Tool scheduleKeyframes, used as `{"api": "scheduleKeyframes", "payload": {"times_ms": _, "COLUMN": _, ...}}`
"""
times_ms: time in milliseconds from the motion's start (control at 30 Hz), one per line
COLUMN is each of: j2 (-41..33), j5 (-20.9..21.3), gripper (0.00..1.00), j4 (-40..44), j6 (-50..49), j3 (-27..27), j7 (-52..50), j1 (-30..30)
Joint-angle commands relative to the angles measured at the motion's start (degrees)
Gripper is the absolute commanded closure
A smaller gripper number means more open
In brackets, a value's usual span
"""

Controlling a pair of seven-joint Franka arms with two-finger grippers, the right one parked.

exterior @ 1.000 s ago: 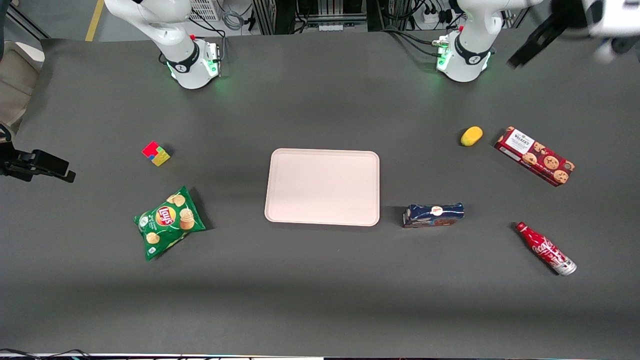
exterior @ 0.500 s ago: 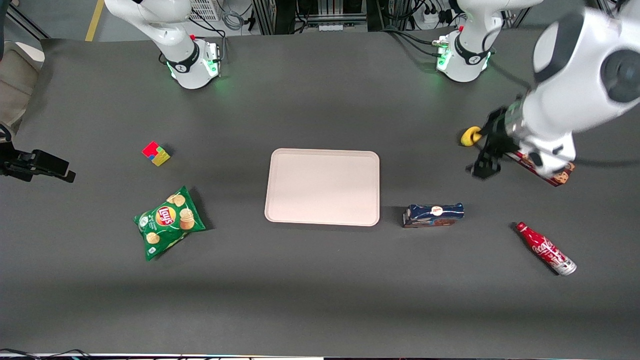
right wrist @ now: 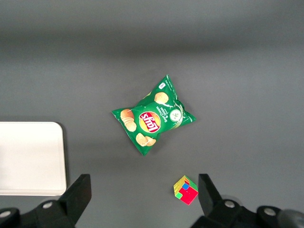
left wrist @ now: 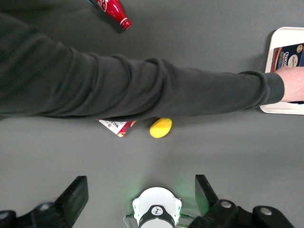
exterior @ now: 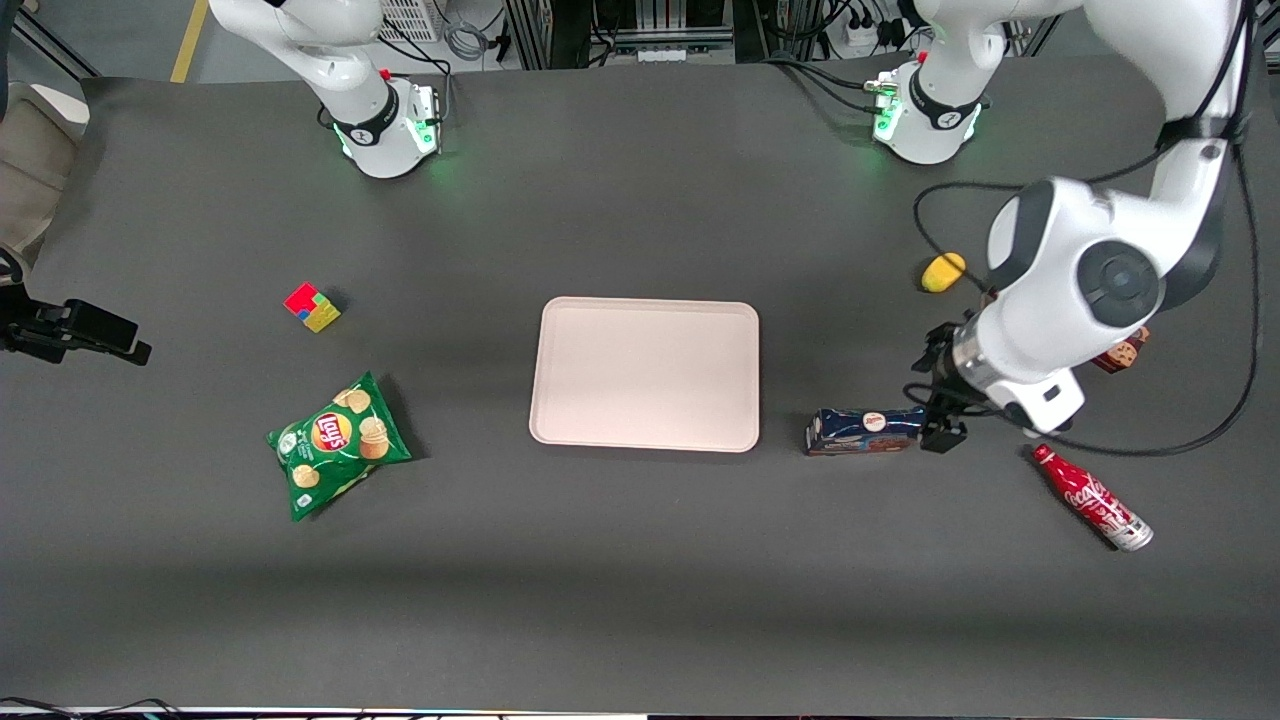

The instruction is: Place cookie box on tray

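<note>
Found small dark navy-blue oblong cookie box lying on desk, off large flat pale pink tray, beside its edge toward working arm's end. Noted left gripper at box's end, fingers spread, empty. Judged risk: off-centre closing, shoving or pivoting box.

Table, contents placed from the gripper. The gripper hangs low over the table, fingers spread. Cookie box: on the table just beside the gripper, toward the parked arm's end. Tray: further that way, near the box but apart from it. Lemon-shaped item: farther from the front camera than the gripper. Longer box: toward the working arm's end, mostly hidden under the arm. Bottle: lying nearer the camera, toward the working arm's end. Chip bag and cube: well apart, toward the parked arm's end, with the cube farther from the camera.
</note>
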Motion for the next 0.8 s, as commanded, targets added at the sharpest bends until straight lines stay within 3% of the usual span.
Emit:
{"api": "scheduleKeyframes", "payload": {"times_ms": 0, "j2": -0.68, "j5": 1.88, "gripper": 0.0, "j4": -3.02, "j6": 4.12, "j3": -0.48, "j7": -3.36, "j1": -0.32}}
{"api": "scheduleKeyframes", "payload": {"times_ms": 600, "j2": 3.19, "j5": 4.17, "gripper": 0.0, "j4": -4.51, "j6": 11.68, "j3": -0.48, "j7": -5.65, "j1": -0.67}}
{"api": "scheduleKeyframes", "payload": {"times_ms": 767, "j2": 4.68, "j5": 10.04, "gripper": 0.0, "j4": -5.39, "j6": 13.61, "j3": -0.48, "j7": -8.62, "j1": -0.58}}
